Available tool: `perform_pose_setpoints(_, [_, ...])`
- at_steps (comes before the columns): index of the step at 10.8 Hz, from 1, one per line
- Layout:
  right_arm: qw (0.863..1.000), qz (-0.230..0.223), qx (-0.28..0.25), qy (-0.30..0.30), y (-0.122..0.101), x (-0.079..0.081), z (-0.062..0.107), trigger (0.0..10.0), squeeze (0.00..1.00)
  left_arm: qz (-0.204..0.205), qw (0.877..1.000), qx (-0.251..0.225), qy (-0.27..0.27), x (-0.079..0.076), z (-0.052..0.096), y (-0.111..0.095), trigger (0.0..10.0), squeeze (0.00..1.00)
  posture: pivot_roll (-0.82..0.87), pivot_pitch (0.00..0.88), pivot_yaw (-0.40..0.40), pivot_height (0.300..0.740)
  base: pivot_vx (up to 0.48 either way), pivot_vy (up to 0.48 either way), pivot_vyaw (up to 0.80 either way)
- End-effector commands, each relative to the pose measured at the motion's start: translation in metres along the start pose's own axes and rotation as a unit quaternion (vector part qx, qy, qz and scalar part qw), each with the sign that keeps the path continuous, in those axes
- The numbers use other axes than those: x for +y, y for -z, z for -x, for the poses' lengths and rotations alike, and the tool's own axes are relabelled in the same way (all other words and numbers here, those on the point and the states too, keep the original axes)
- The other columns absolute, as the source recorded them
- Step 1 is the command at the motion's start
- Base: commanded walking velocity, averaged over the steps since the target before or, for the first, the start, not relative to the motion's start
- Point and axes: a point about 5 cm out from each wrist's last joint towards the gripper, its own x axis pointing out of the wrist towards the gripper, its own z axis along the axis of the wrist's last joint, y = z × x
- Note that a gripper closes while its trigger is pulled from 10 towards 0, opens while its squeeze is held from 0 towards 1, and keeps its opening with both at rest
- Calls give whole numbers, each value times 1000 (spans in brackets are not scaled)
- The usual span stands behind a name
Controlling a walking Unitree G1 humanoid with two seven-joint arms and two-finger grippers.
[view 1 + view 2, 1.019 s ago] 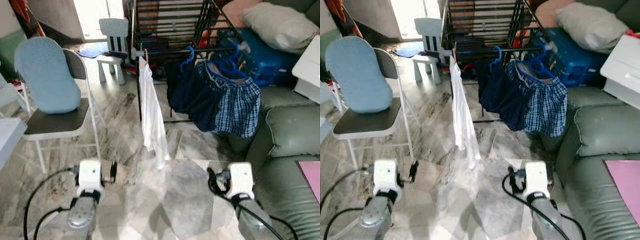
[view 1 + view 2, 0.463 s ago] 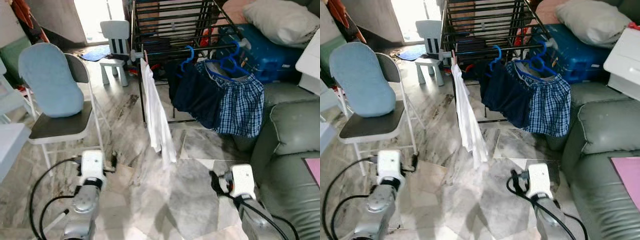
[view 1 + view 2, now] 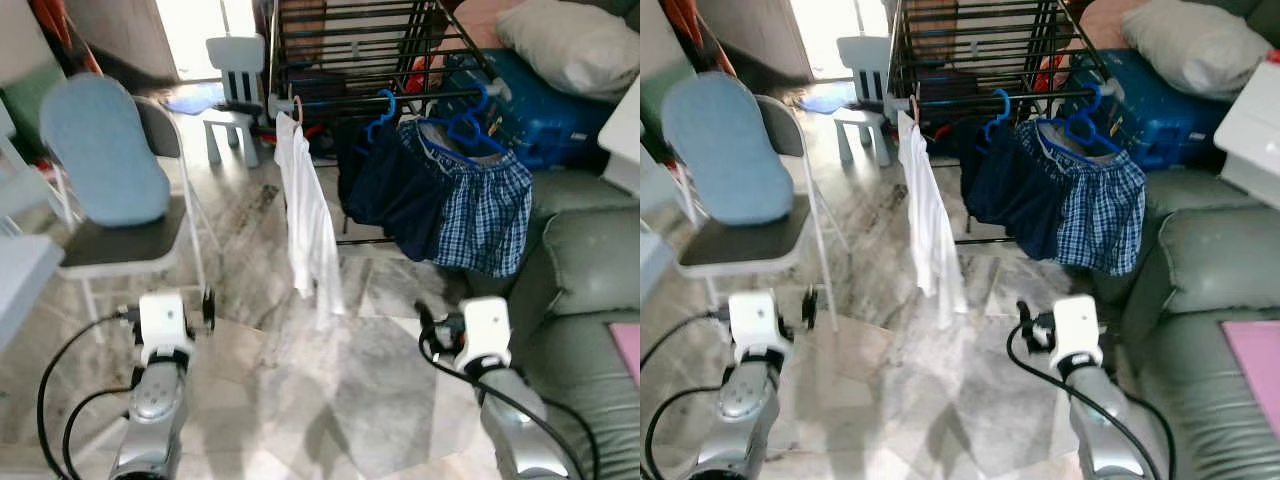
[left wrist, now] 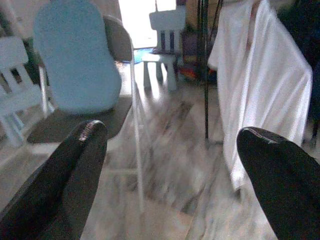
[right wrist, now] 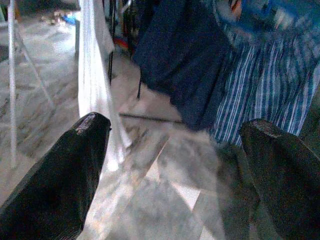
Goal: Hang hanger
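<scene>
A black drying rack (image 3: 350, 50) stands ahead on the marble floor. On its front rail hang a white shirt (image 3: 308, 220), a navy garment (image 3: 385, 190) on a blue hanger (image 3: 378, 108), and plaid shorts (image 3: 485, 215) on another blue hanger (image 3: 470, 125). My left gripper (image 4: 175, 190) is open and empty, its fingers (image 4: 75, 165) framing the chair and the white shirt (image 4: 260, 100). My right gripper (image 5: 175, 175) is open and empty too, facing the navy garment (image 5: 185, 65) and the plaid shorts (image 5: 270, 95). Both wrists (image 3: 163, 320) (image 3: 485, 330) are held low, well short of the rack.
A folding chair with a blue cushion (image 3: 105, 150) stands at the left, a white child's chair (image 3: 235, 70) behind it. A green sofa (image 3: 590, 260) runs along the right, with a blue suitcase (image 3: 540, 100) and a pillow (image 3: 570, 45) beyond it. Open floor lies between me and the rack.
The head picture has barely shifted; the wrist pictures are blurred, as my arms are moving. My right wrist sits a little higher in the view. The hung clothes have not moved.
</scene>
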Motion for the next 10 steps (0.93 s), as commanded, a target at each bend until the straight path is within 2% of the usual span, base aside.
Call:
perform_pose_setpoints(1, [1000,-4,-16,-4,-10,0,1,10000,0,9,1000,-21,-7,3,0,-12,10000,0,-132,0,7,740,0,0,0])
perform_pose_setpoints(2, [999,-22,-30,8,-19,-3,8,10000,0,15,999,-41,25,-4,13,-27,10000,0,-143,0,18,740,0,0,0])
perform_pose_setpoints(3, [999,-20,-30,11,-18,-2,12,10000,0,12,998,-39,49,-9,21,-29,10000,0,-156,0,40,740,0,0,0])
perform_pose_setpoints(4, [999,-21,-23,23,-13,-1,15,10000,0,-2,998,-27,64,-11,23,-21,10000,0,-166,0,60,740,0,0,0])
perform_pose_setpoints(7, [999,-5,-14,34,-11,-3,26,10000,0,6,999,21,41,-7,30,1,10000,0,-206,0,100,740,0,0,140])
perform_pose_setpoints(9, [999,1,-12,43,-9,-8,25,10000,0,26,997,25,61,-16,24,5,10000,0,-219,0,105,740,0,0,800])
perform_pose_setpoints(10, [999,13,-5,42,-5,-9,23,10000,0,19,997,18,72,-20,15,3,10000,0,-221,0,99,740,0,0,800])
